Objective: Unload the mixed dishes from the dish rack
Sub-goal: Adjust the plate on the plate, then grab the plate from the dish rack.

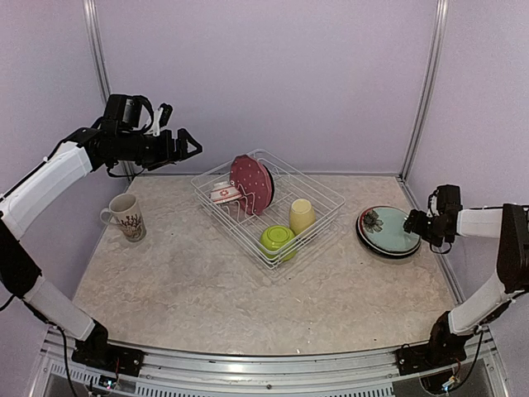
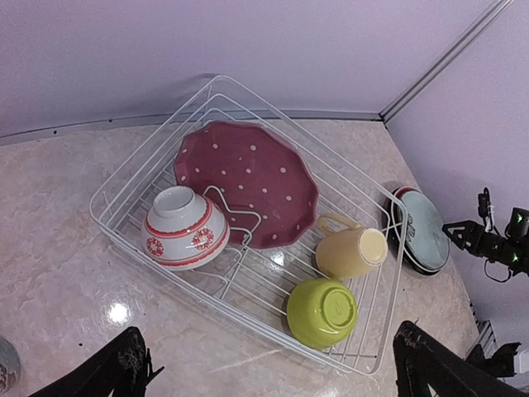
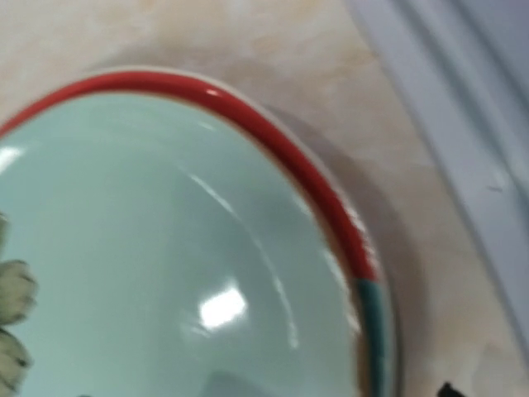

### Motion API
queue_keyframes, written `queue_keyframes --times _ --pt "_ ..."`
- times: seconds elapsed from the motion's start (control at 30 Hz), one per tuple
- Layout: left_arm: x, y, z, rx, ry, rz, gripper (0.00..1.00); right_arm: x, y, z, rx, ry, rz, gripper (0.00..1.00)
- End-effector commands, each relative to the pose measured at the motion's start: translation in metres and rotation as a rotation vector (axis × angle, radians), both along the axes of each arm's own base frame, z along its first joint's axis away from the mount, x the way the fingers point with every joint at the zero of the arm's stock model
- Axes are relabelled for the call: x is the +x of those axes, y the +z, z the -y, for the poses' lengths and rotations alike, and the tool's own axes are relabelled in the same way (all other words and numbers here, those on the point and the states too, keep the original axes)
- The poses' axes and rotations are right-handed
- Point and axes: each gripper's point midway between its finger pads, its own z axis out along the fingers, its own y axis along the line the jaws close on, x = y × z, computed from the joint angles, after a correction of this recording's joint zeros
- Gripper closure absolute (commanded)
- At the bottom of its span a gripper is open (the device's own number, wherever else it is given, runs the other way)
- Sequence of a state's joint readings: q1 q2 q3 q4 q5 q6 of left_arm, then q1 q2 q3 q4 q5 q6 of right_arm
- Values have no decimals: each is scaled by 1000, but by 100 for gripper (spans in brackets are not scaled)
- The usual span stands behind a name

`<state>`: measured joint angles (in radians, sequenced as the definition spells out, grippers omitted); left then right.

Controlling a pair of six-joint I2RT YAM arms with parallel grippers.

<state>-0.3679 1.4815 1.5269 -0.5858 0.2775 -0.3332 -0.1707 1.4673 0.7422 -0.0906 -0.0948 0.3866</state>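
- Nearest in the overhead view, the marbled tabletop (image 1: 207,306) carries the dish rack (image 1: 331,197) at its middle. In the rack are a pink-dotted plate (image 1: 252,184), a red-white bowl (image 1: 225,193), a pale yellow cup (image 1: 302,215) and a lime green bowl (image 1: 278,239).
- Outside it, a patterned mug (image 1: 126,217) stands well to the left, and a teal plate (image 1: 388,230) lies on a dark plate (image 1: 361,232) to the right.
- High over the rack's left side hovers the left hand (image 1: 186,147), fingers apart and holding nothing. The right hand (image 1: 416,223) sits at the teal plate's right edge; its fingers are apart.
- From the left wrist, both fingers (image 2: 124,368) frame the rack widely. The dotted plate leans upright in the prongs (image 2: 227,211), close behind the red-white bowl, which is upside down, tilted a little. The cup and the green bowl are upside down.
- From the right wrist, the teal plate's face and red rim fill most of the frame; no finger shows clearly.
- Judging by this, unloading is partly done. The next move probably calls for the right hand to reach into the rack for the leaning plate.
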Motion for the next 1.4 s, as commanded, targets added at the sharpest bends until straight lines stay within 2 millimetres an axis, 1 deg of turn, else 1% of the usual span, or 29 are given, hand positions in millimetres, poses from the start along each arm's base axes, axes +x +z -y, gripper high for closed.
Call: queue_keyframes --times 0.0,0.07,0.27,0.43,0.53,0.6,0.63,0.73,0.77,0.8,0.9,0.93,0.97,1.03,1.17,1.3,1.37 --pt "-2 4 5 -3 -14 -5 1 -4 37 5 -243 -28 -10 12" --pt "-3 5 4 -5 -15 -5 1 6 56 -17 -252 35 31 11" --pt "-4 4 6 -7 -20 -9 1 37 116 -129 -189 282 228 11" --pt "-2 2 3 14 -5 -8 1 55 145 -229 -130 472 335 12" --pt "-2 2 4 11 -7 -10 1 64 155 -283 -125 568 379 12" --pt "-3 3 6 0 -17 -13 1 68 158 -317 -100 637 406 12" --pt "-4 4 7 -6 -24 -14 1 68 156 -337 -83 676 411 12" --pt "-5 6 6 -7 -22 -9 1 74 150 -379 -53 740 410 11" --pt "-6 7 6 -9 -23 -6 1 77 154 -393 -41 756 426 11" --pt "-6 9 6 -10 -22 -2 1 79 152 -405 -31 772 428 10" --pt "-6 9 5 -7 -19 1 1 87 144 -437 -9 814 427 9" --pt "-6 8 5 -6 -18 -1 1 90 141 -445 -10 820 425 9" --pt "-6 9 5 -7 -19 0 1 94 131 -451 -18 822 405 10" --pt "-6 8 7 -11 -26 -4 1 100 124 -461 -19 824 396 11" --pt "-6 8 7 -14 -28 -8 1 108 109 -471 -8 821 375 18" --pt "-7 7 8 -14 -29 -8 1 115 95 -475 -21 818 358 31" --pt "-6 6 6 -11 -25 -9 1 117 91 -477 -26 822 353 40"
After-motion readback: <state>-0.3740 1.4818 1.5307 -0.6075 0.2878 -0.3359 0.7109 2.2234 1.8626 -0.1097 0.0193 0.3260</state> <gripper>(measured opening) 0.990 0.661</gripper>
